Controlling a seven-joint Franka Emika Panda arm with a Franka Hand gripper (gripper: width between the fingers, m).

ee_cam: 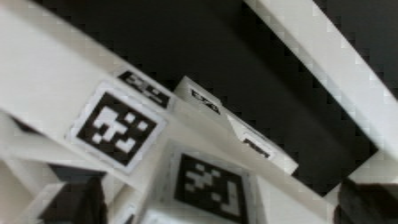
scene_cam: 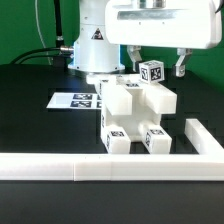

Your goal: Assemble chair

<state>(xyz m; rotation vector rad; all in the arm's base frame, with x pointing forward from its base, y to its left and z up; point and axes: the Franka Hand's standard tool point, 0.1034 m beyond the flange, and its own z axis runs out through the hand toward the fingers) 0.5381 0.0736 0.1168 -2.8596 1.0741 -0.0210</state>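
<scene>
Arm hangs down from 12 o'clock, wrist level, claw (scene_cam: 154, 68) pointing straight down over chair (scene_cam: 135, 115). Claw spread, fingers (scene_cam: 180, 68) clear of tagged top block (scene_cam: 152, 71) on both sides. Chair stands mid-bench (scene_cam: 30, 130); marker board (scene_cam: 75, 100) at its 9 o'clock.

The white arm (scene_cam: 96, 42) stands at the back, a bit toward the exterior view's left. Its wide white wrist block (scene_cam: 160, 25) sits high up, toward the exterior view's right, and faces straight down. The jaws hang under it and are spread wide apart. Both small dark fingers (scene_cam: 180, 68) point down.
</scene>
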